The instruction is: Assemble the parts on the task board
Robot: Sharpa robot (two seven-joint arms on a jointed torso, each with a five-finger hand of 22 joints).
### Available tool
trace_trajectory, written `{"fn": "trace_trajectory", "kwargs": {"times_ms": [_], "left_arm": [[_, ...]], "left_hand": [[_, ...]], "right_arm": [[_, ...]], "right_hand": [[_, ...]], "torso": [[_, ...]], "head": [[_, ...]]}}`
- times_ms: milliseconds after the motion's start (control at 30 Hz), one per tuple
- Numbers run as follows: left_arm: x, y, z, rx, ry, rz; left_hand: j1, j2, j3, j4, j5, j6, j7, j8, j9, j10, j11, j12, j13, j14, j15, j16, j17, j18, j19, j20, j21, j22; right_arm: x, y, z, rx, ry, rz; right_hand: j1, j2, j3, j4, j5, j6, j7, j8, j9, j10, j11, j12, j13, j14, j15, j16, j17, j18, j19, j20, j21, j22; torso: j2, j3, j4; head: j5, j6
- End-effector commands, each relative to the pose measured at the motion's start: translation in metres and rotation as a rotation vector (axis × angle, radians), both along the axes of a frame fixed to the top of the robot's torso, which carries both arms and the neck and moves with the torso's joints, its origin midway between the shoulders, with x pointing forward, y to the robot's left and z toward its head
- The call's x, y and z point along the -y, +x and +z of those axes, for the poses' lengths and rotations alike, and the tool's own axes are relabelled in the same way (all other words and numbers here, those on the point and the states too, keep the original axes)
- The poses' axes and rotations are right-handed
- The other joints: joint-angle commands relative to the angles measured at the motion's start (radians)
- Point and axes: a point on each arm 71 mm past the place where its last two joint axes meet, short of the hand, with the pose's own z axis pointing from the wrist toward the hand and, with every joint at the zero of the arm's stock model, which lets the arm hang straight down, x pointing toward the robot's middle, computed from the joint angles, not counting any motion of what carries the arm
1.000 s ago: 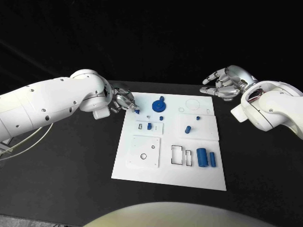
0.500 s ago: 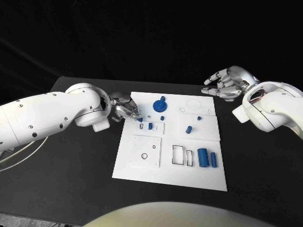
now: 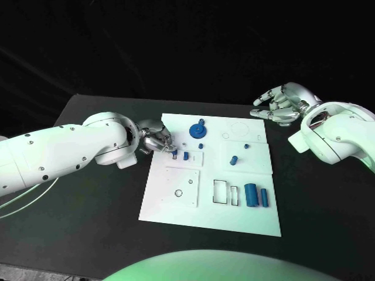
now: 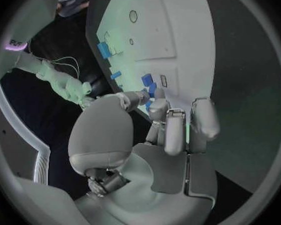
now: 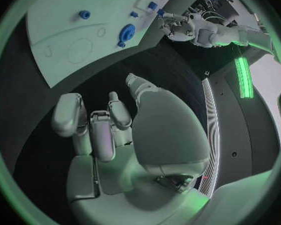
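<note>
The white task board (image 3: 175,205) lies mid-table. My left hand (image 3: 156,140) hovers at its left edge and pinches a small blue part (image 3: 173,154) over the small slotted plate, right beside a blue peg (image 3: 185,156) standing there. In the left wrist view the fingertips (image 4: 158,109) hold that blue part (image 4: 149,105) just above the board (image 4: 178,35). A round blue part (image 3: 198,129) lies near the far edge, and two blue cylinders (image 3: 255,195) lie near the right. My right hand (image 3: 276,105) hangs beyond the far right corner, fingers loosely curled and holding nothing.
Small blue pieces sit at mid-board (image 3: 233,159) and further back (image 3: 246,146). Rectangular cutouts (image 3: 224,192) and a square plate with a round hole (image 3: 178,188) take up the board's near half. Black table (image 3: 86,193) surrounds the board.
My left hand has carried the small blue part from the board's far left corner toward me, over to the slotted plate. The right hand has stayed where it was.
</note>
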Motion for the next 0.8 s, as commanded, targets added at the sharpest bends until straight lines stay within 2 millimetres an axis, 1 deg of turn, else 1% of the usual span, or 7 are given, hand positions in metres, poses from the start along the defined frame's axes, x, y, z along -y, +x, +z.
{"fn": "trace_trajectory", "kwargs": {"times_ms": [33,133,367,567,700,800], "left_arm": [[0.0033,0.0007,0.0030,0.066,0.018,-0.028],[0.0044,0.0002,0.0028,0.077,0.034,-0.043],[0.0057,-0.0005,0.0024,0.112,0.072,-0.069],[0.0058,-0.0014,0.0003,0.135,0.095,-0.074],[0.0056,-0.0025,-0.0020,0.147,0.105,-0.074],[0.0055,-0.0031,-0.0034,0.156,0.105,-0.072]], "left_hand": [[-0.005,0.003,0.198,-0.196,0.007,0.010,0.000,0.001,0.000,0.008,-0.001,0.005,0.002,0.070,-0.009,0.007,0.142,-0.012,0.005,0.000,0.006,0.002],[-0.007,0.001,0.200,-0.198,0.015,0.012,-0.001,0.001,-0.001,0.010,-0.002,0.005,0.003,0.070,-0.010,0.007,0.142,-0.012,0.007,-0.001,0.008,0.005],[-0.008,0.000,0.200,-0.198,0.019,0.014,-0.001,0.001,-0.001,0.010,-0.002,0.006,0.004,0.070,-0.010,0.007,0.142,-0.012,0.007,-0.001,0.008,0.005],[-0.009,-0.001,0.200,-0.199,0.023,0.015,-0.001,0.000,-0.001,0.012,-0.002,0.007,0.006,0.070,-0.010,0.007,0.142,-0.013,0.008,-0.001,0.010,0.008],[-0.010,-0.001,0.201,-0.199,0.025,0.016,-0.002,0.000,-0.002,0.013,-0.002,0.008,0.007,0.070,-0.010,0.007,0.142,-0.013,0.010,-0.002,0.011,0.011],[-0.012,-0.003,0.202,-0.201,0.034,0.019,-0.002,0.000,-0.002,0.016,-0.003,0.010,0.010,0.070,-0.011,0.007,0.142,-0.014,0.013,-0.002,0.014,0.016]], "right_arm": [[-0.0001,-0.0002,-0.0004,0.000,-0.003,0.003],[0.0002,-0.0003,-0.0005,-0.001,-0.003,0.003],[0.0003,-0.0004,-0.0006,-0.002,-0.004,0.004],[0.0005,-0.0005,-0.0006,-0.001,-0.004,0.004],[0.0008,-0.0005,-0.0006,-0.001,-0.003,0.003],[0.0009,-0.0005,-0.0006,-0.001,-0.003,0.003]], "right_hand": [[-0.011,0.000,0.007,0.001,-0.001,-0.008,-0.001,0.005,-0.001,-0.003,-0.003,-0.003,0.001,0.059,-0.005,-0.004,0.089,0.016,-0.006,-0.003,-0.003,-0.001],[-0.011,0.000,0.007,0.001,-0.001,-0.008,-0.001,0.005,-0.001,-0.003,-0.003,-0.003,0.001,0.059,-0.005,-0.004,0.089,0.016,-0.006,-0.003,-0.003,-0.001],[-0.011,0.000,0.007,0.001,-0.001,-0.008,-0.001,0.005,-0.001,-0.003,-0.003,-0.003,0.001,0.059,-0.005,-0.004,0.089,0.016,-0.006,-0.003,-0.003,-0.001],[-0.011,0.000,0.007,0.001,-0.001,-0.008,-0.001,0.005,-0.001,-0.003,-0.003,-0.003,0.001,0.059,-0.005,-0.004,0.089,0.016,-0.006,-0.003,-0.003,-0.001],[-0.011,0.000,0.007,0.001,-0.001,-0.008,-0.001,0.005,-0.001,-0.003,-0.003,-0.003,0.001,0.059,-0.005,-0.004,0.089,0.016,-0.006,-0.003,-0.003,-0.001],[-0.011,0.000,0.007,0.001,-0.001,-0.008,-0.001,0.005,-0.001,-0.003,-0.003,-0.003,0.001,0.059,-0.005,-0.004,0.089,0.016,-0.006,-0.003,-0.003,-0.001]], "torso": [[0.001,0.0009,-0.0010],[0.001,0.0000,-0.0006],[0.001,0.0002,0.0010],[0.000,-0.0004,-0.0006],[0.000,-0.0007,-0.0004],[0.000,-0.0005,0.0001]], "head": [[0.000,-0.001],[0.000,-0.004],[-0.001,-0.007],[0.001,-0.010],[0.001,-0.011],[0.001,-0.012]]}}
